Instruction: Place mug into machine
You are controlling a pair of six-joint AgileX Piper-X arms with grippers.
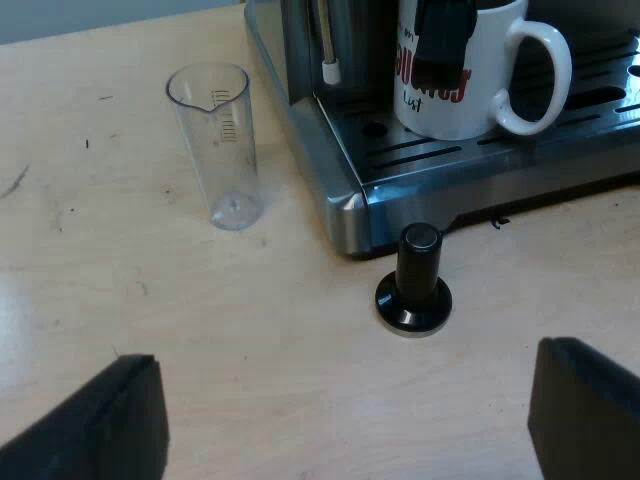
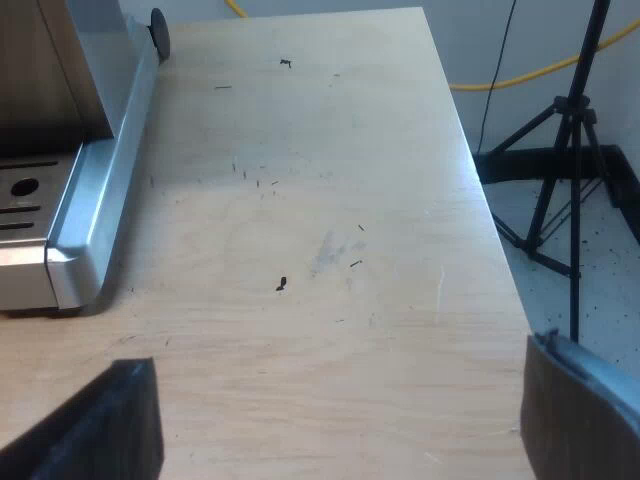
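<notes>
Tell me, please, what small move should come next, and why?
Probably none on the mug: it already stands upright on the espresso machine's drip tray. The left gripper and right gripper have open, empty fingers over the table, so I would just hold both arms back.

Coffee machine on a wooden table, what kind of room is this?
Probably a lab or workshop, not a café: the espresso machine, with a mug on its tray, sits on a plain wooden table, and a tripod stands on the floor nearby.
</notes>
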